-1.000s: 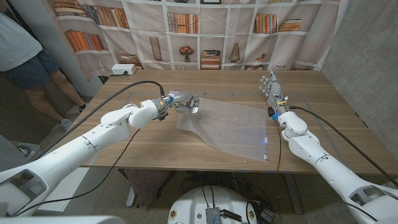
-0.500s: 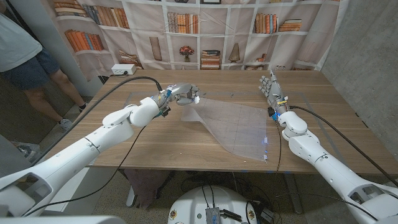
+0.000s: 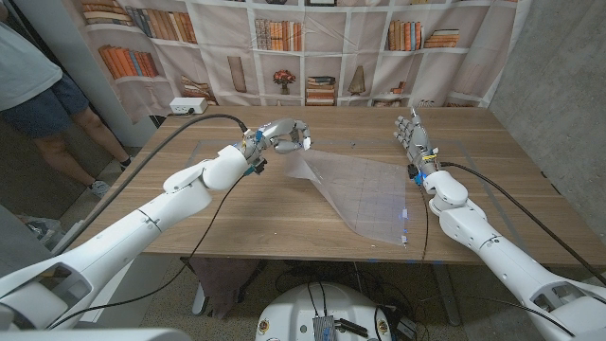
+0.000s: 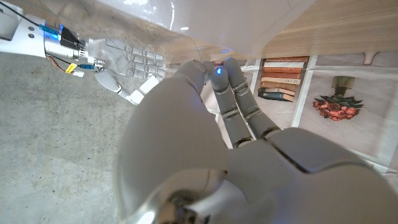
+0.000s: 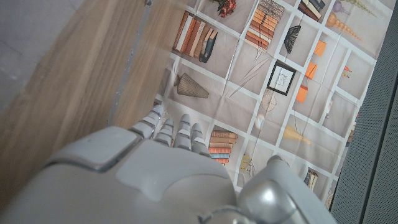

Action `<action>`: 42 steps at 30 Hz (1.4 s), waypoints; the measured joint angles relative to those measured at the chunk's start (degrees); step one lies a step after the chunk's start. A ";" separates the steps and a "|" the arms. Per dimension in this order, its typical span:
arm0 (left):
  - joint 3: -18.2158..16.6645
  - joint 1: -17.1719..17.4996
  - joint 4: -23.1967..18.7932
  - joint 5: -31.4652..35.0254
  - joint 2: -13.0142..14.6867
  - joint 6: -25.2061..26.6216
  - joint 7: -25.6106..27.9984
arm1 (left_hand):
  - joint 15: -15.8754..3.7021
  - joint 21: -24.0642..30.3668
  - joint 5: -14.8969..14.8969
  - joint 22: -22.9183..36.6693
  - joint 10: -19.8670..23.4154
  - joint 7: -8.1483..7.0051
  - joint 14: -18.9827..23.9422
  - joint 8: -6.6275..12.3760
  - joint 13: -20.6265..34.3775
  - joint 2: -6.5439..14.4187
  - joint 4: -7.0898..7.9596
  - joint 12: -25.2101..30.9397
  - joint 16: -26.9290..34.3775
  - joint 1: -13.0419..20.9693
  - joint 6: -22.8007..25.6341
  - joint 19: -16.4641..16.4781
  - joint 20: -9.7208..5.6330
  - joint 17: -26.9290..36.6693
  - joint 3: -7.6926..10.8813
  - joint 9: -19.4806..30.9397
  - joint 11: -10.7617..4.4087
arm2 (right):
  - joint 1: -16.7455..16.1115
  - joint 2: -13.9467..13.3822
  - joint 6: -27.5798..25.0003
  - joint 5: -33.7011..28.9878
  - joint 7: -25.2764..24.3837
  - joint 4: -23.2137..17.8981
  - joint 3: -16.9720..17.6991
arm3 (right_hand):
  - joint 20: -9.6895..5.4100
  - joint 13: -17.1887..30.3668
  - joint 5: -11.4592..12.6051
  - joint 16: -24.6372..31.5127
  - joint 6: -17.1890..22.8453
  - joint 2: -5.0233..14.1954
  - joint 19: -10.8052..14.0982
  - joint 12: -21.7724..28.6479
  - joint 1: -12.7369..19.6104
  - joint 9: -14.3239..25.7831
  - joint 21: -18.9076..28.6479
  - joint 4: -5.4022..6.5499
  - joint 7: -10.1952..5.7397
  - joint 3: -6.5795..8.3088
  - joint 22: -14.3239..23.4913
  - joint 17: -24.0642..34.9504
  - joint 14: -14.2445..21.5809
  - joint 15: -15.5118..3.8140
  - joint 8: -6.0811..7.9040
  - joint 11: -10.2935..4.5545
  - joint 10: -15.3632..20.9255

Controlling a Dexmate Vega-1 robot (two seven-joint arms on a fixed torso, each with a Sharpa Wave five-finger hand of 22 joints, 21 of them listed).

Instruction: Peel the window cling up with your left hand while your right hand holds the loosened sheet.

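Table [image 3: 237,223]: the window cling [image 3: 365,194] lies mid-right, 1 corner lifted clear, so peeling is judged underway. That corner is pinched in part-closed fingers of the left hand [image 3: 282,134]. Right hand [image 3: 414,135] is held upright beside the sheet, fingers extended, empty; holding not yet begun.

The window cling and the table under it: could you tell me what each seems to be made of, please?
Window cling: apparently thin clear plastic film, slightly frosted; the wood grain shows through it, and it bends up limply where the left hand pinches its corner.
Table: wood or wood-look laminate, matte, with long brown grain lines; which of the two cannot be told.
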 measured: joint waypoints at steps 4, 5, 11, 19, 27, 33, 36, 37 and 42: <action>-0.35 -0.01 0.00 -3.23 -0.80 -0.19 -0.41 | 0.00 0.44 0.61 -0.13 0.00 0.00 0.00 0.34 0.00 -0.37 -0.07 0.32 0.49 0.37 0.00 0.00 0.00 0.00 0.41 0.11 0.00 | -0.19 -0.02 0.33 0.00 -0.09 -0.07 0.15 | -0.21 0.00 0.00 0.00 0.00 0.00 0.22 0.00 0.00 0.00 0.00 0.00 0.00 0.00 0.00 0.00 0.00 0.00 0.00 0.00 0.00; -0.48 -0.02 0.00 -3.66 -1.16 -0.22 -0.44 | 0.00 0.52 0.61 -0.17 0.00 0.00 0.00 0.44 0.00 -0.37 0.01 0.32 0.49 0.37 0.00 0.00 0.00 0.00 0.47 0.16 0.00 | -0.22 -0.02 0.41 0.00 -0.09 -0.07 0.16 | -0.21 0.00 0.00 0.00 0.00 0.00 0.21 0.00 0.00 0.00 0.00 0.00 0.00 0.00 0.00 0.00 0.00 0.00 0.00 0.00 0.00; -0.78 -0.02 0.11 -8.58 -2.56 -0.39 -1.09 | 0.00 1.18 1.04 -0.17 0.00 0.00 0.00 0.44 -0.27 -0.37 0.01 0.77 0.96 0.36 0.00 -0.21 -0.21 0.00 0.47 0.17 0.00 | -0.33 -0.03 0.73 -0.01 -0.09 -0.07 0.20 | -0.01 0.00 0.00 0.00 0.00 0.00 0.42 0.00 0.00 0.00 0.00 -0.32 0.00 -0.32 0.00 0.01 0.00 0.00 0.00 0.00 0.00; -1.02 -0.02 -0.57 -14.78 -3.76 -0.14 -2.98 | 0.00 1.85 1.49 -0.43 0.00 0.00 0.00 0.86 -0.27 -0.75 0.17 1.21 1.59 -0.02 0.01 -0.31 -0.31 0.00 0.93 0.44 0.00 | -0.35 -0.03 1.07 -0.10 0.03 0.09 0.21 | -0.01 0.00 0.00 0.00 0.00 0.00 0.42 0.00 0.00 0.00 -0.35 -0.32 0.00 -0.32 0.00 0.01 0.00 0.00 0.00 0.00 0.00; -1.63 0.07 -1.23 -20.63 -4.81 0.37 -3.85 | 0.00 2.70 1.93 -0.96 0.01 0.00 0.00 0.86 -0.54 -0.75 0.00 1.65 2.03 -0.02 0.01 -0.30 -0.30 0.00 1.11 0.27 -0.01 | -0.25 0.16 1.38 -0.11 0.31 0.44 0.18 | -0.01 0.00 0.00 0.00 0.00 0.00 0.41 0.00 0.00 0.00 -0.34 -0.32 0.00 -0.32 0.00 0.01 0.26 -0.26 0.00 0.00 0.00; -2.29 0.52 -1.75 -26.49 -5.56 1.91 -4.98 | 0.00 3.13 2.36 -0.99 0.01 0.23 0.01 0.86 -1.07 -1.06 0.00 1.65 2.10 0.29 -0.22 -0.61 0.01 0.00 1.58 0.31 -0.01 | -0.08 0.35 1.61 -0.13 0.51 0.79 0.07 | -0.01 0.00 0.00 0.00 0.00 0.00 0.41 0.00 0.00 0.00 -0.34 -0.32 0.00 -0.32 0.00 0.01 0.32 -0.33 0.00 0.00 0.00; -2.82 0.91 -2.46 -29.59 -5.95 3.15 -5.55 | 0.00 3.34 2.36 -1.23 0.01 0.23 0.01 0.86 -1.20 -1.06 0.00 1.98 2.41 0.29 -0.22 -0.61 0.00 0.00 1.58 0.27 -0.01 | -0.04 0.40 1.74 -0.19 0.53 0.81 0.03 | -0.01 0.00 0.00 0.00 0.00 0.00 0.41 0.00 0.00 0.00 -0.34 -0.32 0.00 -0.32 0.00 0.02 0.32 -0.33 0.00 0.00 0.00; -2.99 1.05 -2.74 -30.93 -6.03 3.79 -5.84 | 0.00 3.34 2.40 -1.22 0.01 0.23 0.01 0.86 -1.32 -1.06 0.00 1.98 2.41 0.28 -0.22 -0.61 0.00 -0.03 1.58 0.27 -0.01 | -0.03 0.40 1.78 -0.25 0.53 0.81 0.02 | -0.01 0.00 0.00 0.00 0.00 0.00 0.41 0.00 0.00 0.00 -0.34 -0.32 0.00 -0.31 0.00 0.02 0.32 -0.33 0.00 0.00 0.00; -3.13 1.18 -2.91 -37.07 -6.12 6.21 -6.95 | 0.00 4.00 2.81 -1.49 -0.01 0.23 0.01 1.09 -1.67 -1.21 -0.07 2.20 2.62 0.13 -0.22 -0.61 0.00 -0.23 1.98 0.32 0.01 | -0.03 0.40 1.82 -0.30 0.53 0.80 0.01 | -0.01 0.00 0.00 0.00 0.00 0.00 0.41 0.00 0.00 0.00 -0.34 -0.32 0.00 -0.31 0.00 0.02 0.32 -0.32 0.00 0.00 0.00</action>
